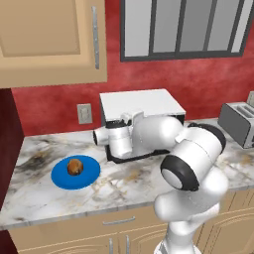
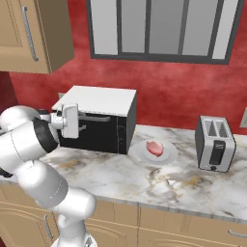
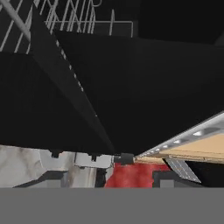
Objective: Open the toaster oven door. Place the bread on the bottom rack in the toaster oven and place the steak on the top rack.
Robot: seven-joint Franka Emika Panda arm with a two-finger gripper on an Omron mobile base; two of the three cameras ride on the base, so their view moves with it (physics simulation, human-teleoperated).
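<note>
The toaster oven (image 2: 99, 100) is a black box with a white top (image 1: 141, 103) at the back of the counter. Its door (image 2: 96, 134) stands upright, with the grey bar handle (image 2: 98, 117) along its top edge. My gripper (image 2: 81, 128) is at the left end of that handle, jaws apart; I cannot tell if they touch it. In the hand view the fingertips (image 3: 47, 177) stand wide apart before the black door, with wire racks (image 3: 65, 19) showing behind it. The bread (image 1: 75, 165) lies on a blue plate (image 1: 59, 177). The steak (image 2: 155, 146) lies on a white plate (image 2: 166, 155).
A silver slot toaster (image 2: 215, 143) stands right of the white plate, near the wall. Wooden wall cabinets (image 1: 49, 39) hang above the counter's left end. The marble counter's front edge (image 2: 159, 202) runs just ahead of my base.
</note>
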